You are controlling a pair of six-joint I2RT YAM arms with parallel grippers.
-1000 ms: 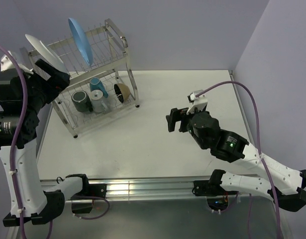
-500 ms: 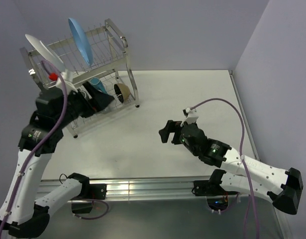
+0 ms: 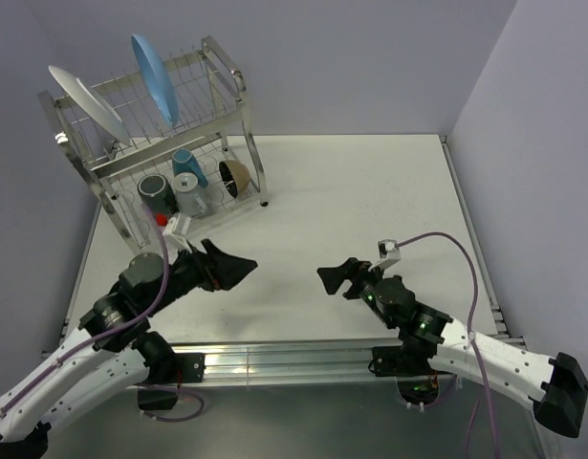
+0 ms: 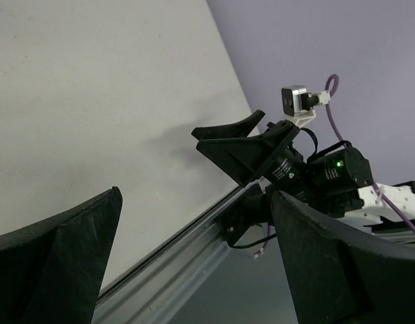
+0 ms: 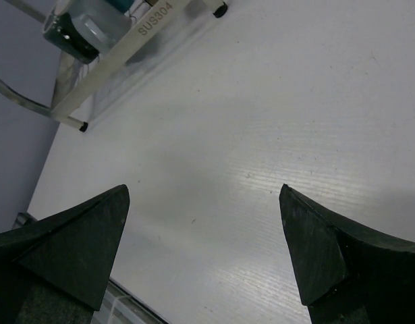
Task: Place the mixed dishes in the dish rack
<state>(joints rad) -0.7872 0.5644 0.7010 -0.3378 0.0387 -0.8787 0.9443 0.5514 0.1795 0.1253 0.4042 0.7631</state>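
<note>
The steel dish rack (image 3: 231, 91) stands at the far left of the table. On its upper tier stand the white plate (image 3: 85, 100) and the light-blue plate (image 3: 152, 78). On the lower shelf sit the dark mug (image 3: 156, 194), the pale cup (image 3: 190, 199), the blue mug (image 3: 186, 163) and the black-and-tan bowl (image 3: 235, 175). My left gripper (image 3: 231, 271) is open and empty, well above the near left of the table, pointing right. My right gripper (image 3: 337, 277) is open and empty, low over the near middle, pointing left. The dark mug also shows in the right wrist view (image 5: 72, 30).
The white table (image 3: 370, 191) ends at a metal rail (image 3: 274, 361) along the near edge. Grey-purple walls close the back and right side. A purple cable (image 3: 437, 239) loops over the right arm.
Both arms have dropped and drawn back toward the near edge. The left gripper has come away from the rack; the right gripper has sunk lower. The dishes have not moved.
</note>
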